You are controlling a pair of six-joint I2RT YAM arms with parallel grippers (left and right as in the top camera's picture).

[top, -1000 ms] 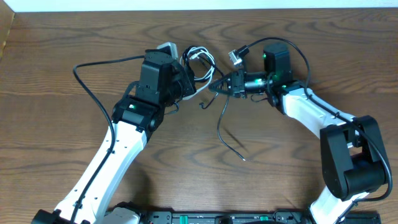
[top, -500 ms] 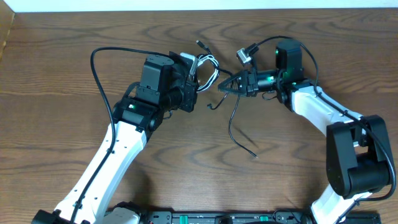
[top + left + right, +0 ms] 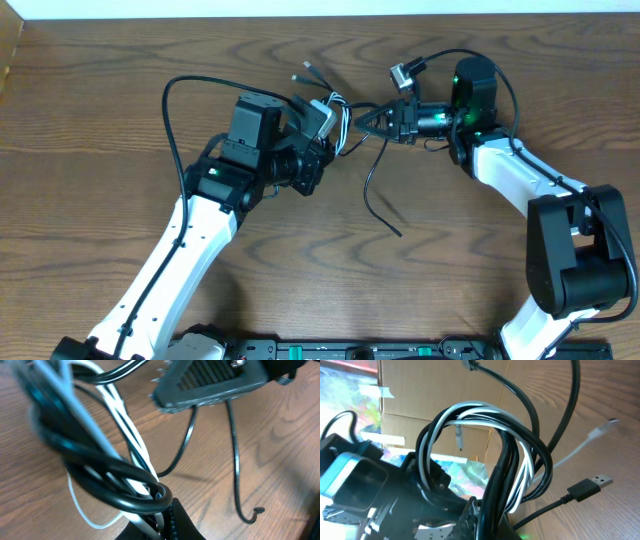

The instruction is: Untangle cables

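The cables, one black and one white, are looped together in a tangle held above the table between both grippers. My left gripper is shut on the bundle from the left; in the left wrist view the black loop and white cord run into its jaws. From the right, my right gripper is shut on the same tangle, with the strands passing between its fingers. A loose black tail hangs down onto the table. A black USB plug and a white plug stick out.
The brown wooden table carries both arms. A thick black arm wire arcs up left of the left arm, and another loops over the right wrist. A cardboard box shows behind the left arm in the right wrist view.
Both grippers have shifted right, the left one also toward the near edge and the right one slightly toward the far edge, carrying the tangle with them. The black tail has swung, and a plug end now sticks up above the left gripper.
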